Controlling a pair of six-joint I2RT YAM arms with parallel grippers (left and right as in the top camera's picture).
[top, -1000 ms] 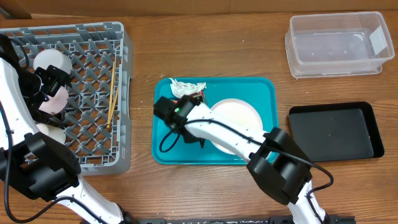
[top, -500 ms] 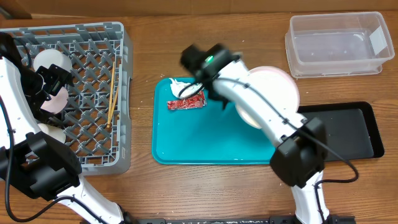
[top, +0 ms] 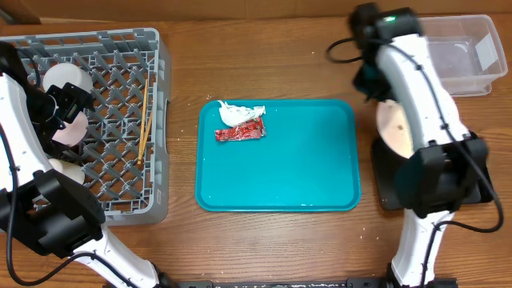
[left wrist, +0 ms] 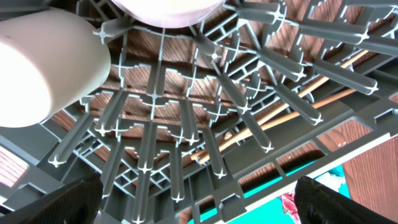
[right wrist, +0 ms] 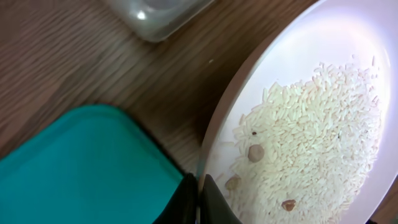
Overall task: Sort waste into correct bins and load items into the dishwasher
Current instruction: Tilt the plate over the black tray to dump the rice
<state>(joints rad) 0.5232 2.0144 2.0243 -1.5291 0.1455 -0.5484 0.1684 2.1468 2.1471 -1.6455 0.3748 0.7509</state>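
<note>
Over the desk's (top: 264,64) right side, from above, the right end effector (top: 374,90) has carried the white plate (top: 394,128) off the teal tray (top: 280,176). A second ago the plate sat on that tray. Half a second ago it hung past the tray's far right corner. Now it hangs over the left edge of the black tray (top: 384,184), just in front of the clear tub (top: 432,56). The napkin (top: 240,112) and red wrapper (top: 239,133) haven't budged from the teal tray's far left corner, and the rest of the tray shows bare teal. A strip of wood runs between tray and dish rack (top: 160,120); the gap between the teal and black trays is narrow. At the rack's left edge the left end effector (top: 62,106) holds its earlier spot among the bowls, with the chopsticks (top: 145,136) lying near the rack's right edge.

Left wrist view: the fingers are spread wide with nothing between them, above the rack's lattice (left wrist: 186,124). A white cup (left wrist: 50,68) sits at upper left, a pale bowl (left wrist: 168,6) at the top edge, and the chopsticks (left wrist: 298,106) slant across the grid.

Right wrist view: the end effector (right wrist: 199,190) is pinched tight on the plate's (right wrist: 348,50) rim. The rice grains (right wrist: 311,143) are heaped on the plate, with the teal tray's corner (right wrist: 81,168) below left and the tub's corner (right wrist: 161,12) up top. Bare wood (right wrist: 74,56) shows between them.
</note>
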